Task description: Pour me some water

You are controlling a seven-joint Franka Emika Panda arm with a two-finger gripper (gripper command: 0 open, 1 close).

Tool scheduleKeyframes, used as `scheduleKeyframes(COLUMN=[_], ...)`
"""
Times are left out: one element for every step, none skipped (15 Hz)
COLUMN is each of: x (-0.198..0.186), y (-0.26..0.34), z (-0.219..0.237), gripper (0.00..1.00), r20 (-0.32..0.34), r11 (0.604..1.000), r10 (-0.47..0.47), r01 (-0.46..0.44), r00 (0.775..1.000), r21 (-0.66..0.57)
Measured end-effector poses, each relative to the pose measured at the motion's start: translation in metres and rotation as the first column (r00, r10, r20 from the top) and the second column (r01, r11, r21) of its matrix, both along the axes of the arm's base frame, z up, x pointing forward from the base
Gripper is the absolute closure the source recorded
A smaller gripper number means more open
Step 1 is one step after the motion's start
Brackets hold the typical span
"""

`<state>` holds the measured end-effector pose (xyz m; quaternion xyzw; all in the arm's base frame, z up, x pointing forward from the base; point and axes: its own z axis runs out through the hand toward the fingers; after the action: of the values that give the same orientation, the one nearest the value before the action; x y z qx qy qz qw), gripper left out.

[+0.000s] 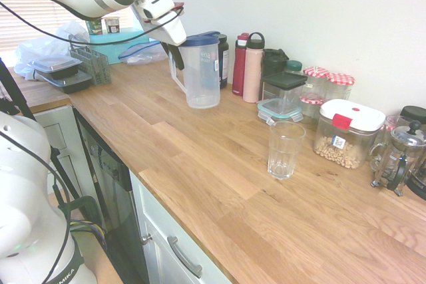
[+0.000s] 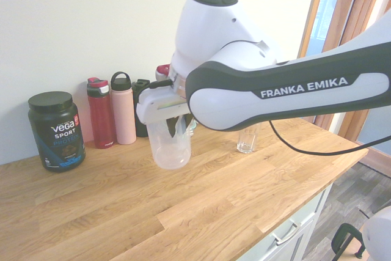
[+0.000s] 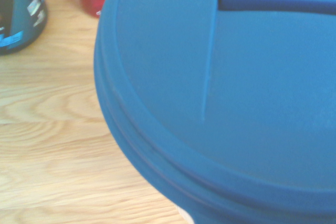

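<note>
A clear plastic water pitcher [image 1: 203,74] with a blue lid [image 3: 236,93] is held upright at the wooden counter [image 1: 200,164]. My gripper [image 1: 177,56] is shut on the pitcher's handle, on the side away from the wall. From the other side the pitcher [image 2: 168,146] shows below the gripper [image 2: 177,121]; I cannot tell whether its base touches the wood. An empty clear drinking glass [image 1: 285,149] stands upright further along the counter, apart from the pitcher, and the arm partly hides the glass [image 2: 247,141] in the second exterior view.
Behind the pitcher stand a red bottle [image 1: 239,64], a pink bottle [image 1: 253,68] and a dark tub [image 2: 56,130]. Lidded containers [image 1: 283,98], a jar of nuts [image 1: 347,132] and a French press [image 1: 401,157] line the wall past the glass. Trays [image 1: 63,74] lie at the far end.
</note>
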<state>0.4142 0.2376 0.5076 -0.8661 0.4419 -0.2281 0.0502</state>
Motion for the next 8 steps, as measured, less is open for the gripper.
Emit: scheduleKeyframes(x=[0.002, 0.005, 0.010, 0.016, 0.021, 0.025, 0.028, 0.029], y=[0.006, 0.010, 0.009, 0.008, 0.008, 0.008, 0.010, 0.011], z=[-0.004, -0.008, -0.014, -0.020, -0.025, -0.031, -0.035, -0.040], gripper=[1.00, 1.00, 1.00, 1.00, 1.00, 1.00, 1.00, 1.00], r20=[-0.009, -0.018, -0.024, -0.027, -0.028, -0.027, -0.024, -0.024], r11=[1.000, 0.999, 0.998, 0.997, 0.996, 0.995, 0.994, 0.993], r10=[0.011, 0.022, 0.031, 0.041, 0.051, 0.064, 0.075, 0.080], r01=[-0.011, -0.021, -0.030, -0.039, -0.049, -0.061, -0.073, -0.077], r00=[1.000, 1.000, 0.999, 0.999, 0.998, 0.998, 0.997, 0.997], r21=[0.024, 0.044, 0.059, 0.068, 0.074, 0.080, 0.085, 0.087])
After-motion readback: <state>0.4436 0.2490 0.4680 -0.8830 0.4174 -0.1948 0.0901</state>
